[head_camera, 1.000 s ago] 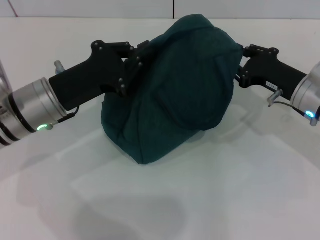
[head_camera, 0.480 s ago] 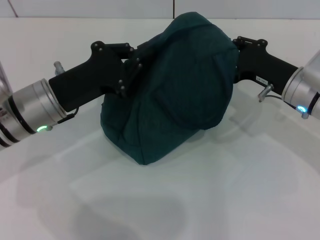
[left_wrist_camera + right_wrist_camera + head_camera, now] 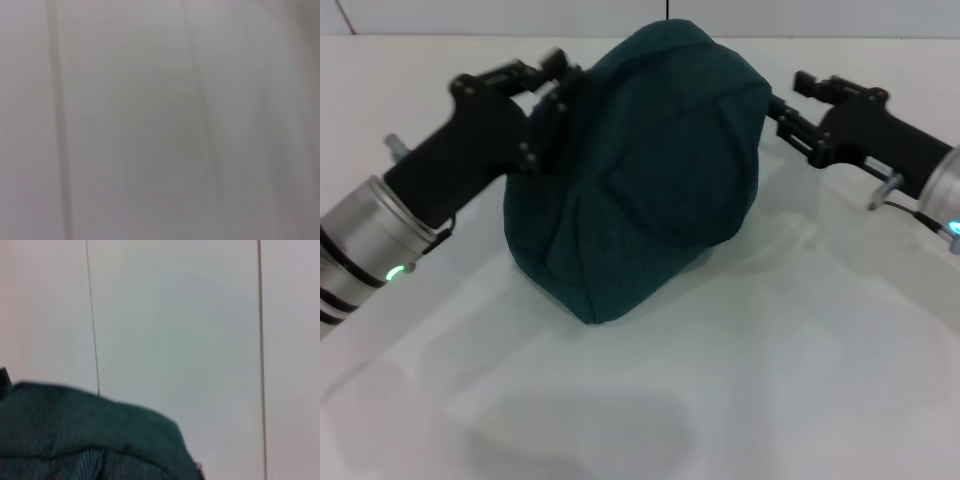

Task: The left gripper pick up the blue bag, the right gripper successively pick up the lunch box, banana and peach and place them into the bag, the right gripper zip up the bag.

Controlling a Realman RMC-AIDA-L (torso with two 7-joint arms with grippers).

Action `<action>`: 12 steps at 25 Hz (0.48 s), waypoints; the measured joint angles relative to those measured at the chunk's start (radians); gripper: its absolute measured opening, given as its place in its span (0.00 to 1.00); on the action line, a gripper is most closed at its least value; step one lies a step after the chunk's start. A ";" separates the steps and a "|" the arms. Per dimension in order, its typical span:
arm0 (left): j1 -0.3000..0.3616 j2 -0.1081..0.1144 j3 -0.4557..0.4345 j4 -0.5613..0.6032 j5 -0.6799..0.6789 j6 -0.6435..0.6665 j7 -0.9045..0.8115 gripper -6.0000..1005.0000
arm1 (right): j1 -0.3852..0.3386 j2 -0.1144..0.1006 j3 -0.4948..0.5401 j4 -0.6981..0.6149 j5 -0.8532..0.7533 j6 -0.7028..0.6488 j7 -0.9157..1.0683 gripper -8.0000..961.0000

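Clearly the blue bag [image 3: 645, 170] sat in the centre of the head view, a bulging teal-coloured mound resting on the white table [image 3: 770, 380], with no lunch box, banana or peach in sight outside it. The left gripper [image 3: 557, 85] pressed against the bag's upper left flank in the upper left of the frame; whether its fingers pinched the cloth or merely touched it could not be told, since the fabric hid them. The right gripper [image 3: 782, 112] stood at the bag's upper right edge, its fingers partly open at or just beside the fabric; a grip on the zip pull could not be confirmed. From the right claw the bag lay directly toward frame left. In the right wrist view the bag [image 3: 95, 440] filled the lower left. Likely the zipping was under way or ending.
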 joint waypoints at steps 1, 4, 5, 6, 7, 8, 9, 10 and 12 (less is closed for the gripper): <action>0.004 -0.001 0.000 -0.017 -0.036 0.001 0.004 0.10 | -0.011 -0.001 0.013 -0.003 0.000 -0.018 0.000 0.38; 0.024 -0.001 0.000 -0.041 -0.108 0.013 0.011 0.18 | -0.047 0.000 0.071 -0.011 0.000 -0.080 0.001 0.45; 0.033 -0.001 0.001 -0.044 -0.126 0.025 0.011 0.20 | -0.067 0.001 0.103 -0.015 0.000 -0.125 0.001 0.49; 0.040 -0.001 0.003 -0.043 -0.136 0.047 0.012 0.23 | -0.081 0.001 0.116 -0.016 0.000 -0.174 0.002 0.52; 0.045 0.001 0.009 -0.040 -0.137 0.077 0.010 0.25 | -0.097 -0.003 0.129 -0.018 -0.001 -0.243 0.006 0.56; 0.049 0.004 0.020 -0.036 -0.129 0.123 0.007 0.28 | -0.106 -0.007 0.130 -0.019 -0.004 -0.302 0.013 0.55; 0.051 0.007 0.032 -0.033 -0.121 0.153 0.005 0.30 | -0.112 -0.016 0.130 -0.020 -0.023 -0.376 0.034 0.55; 0.053 0.010 0.050 -0.031 -0.112 0.192 0.003 0.34 | -0.113 -0.024 0.129 -0.023 -0.045 -0.439 0.061 0.55; 0.066 0.012 0.112 -0.019 -0.101 0.271 0.021 0.42 | -0.095 -0.052 0.129 -0.039 -0.149 -0.537 0.143 0.54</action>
